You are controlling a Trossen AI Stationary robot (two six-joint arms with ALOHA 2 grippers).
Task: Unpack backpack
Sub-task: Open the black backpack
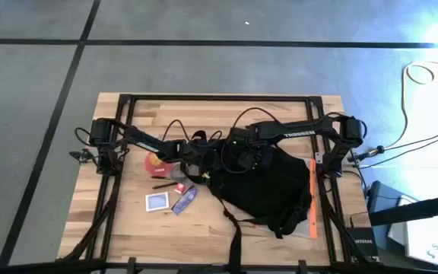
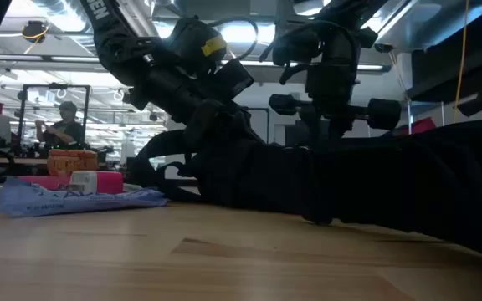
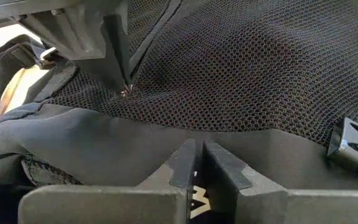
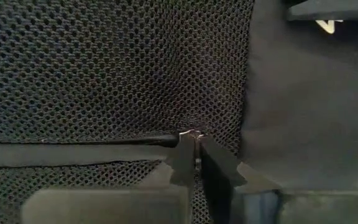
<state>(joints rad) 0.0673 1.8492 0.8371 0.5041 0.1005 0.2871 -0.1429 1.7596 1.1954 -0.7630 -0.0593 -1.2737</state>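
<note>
Backpack, black, mesh-panelled, lying flat

Backpack opening hidden beneath both arms from above, small flat items beside it too small to be identified, backpack cut off at low view's right edge.

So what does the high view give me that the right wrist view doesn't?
Only the high view shows the table, the items lying left of the backpack (a blue-white card, a blue packet), the orange strip on its right, and both arms meeting at the backpack's upper left. Only the right wrist view shows the right gripper shut on a small metal piece, probably a zipper pull, against the mesh. Both show the black backpack.
</note>
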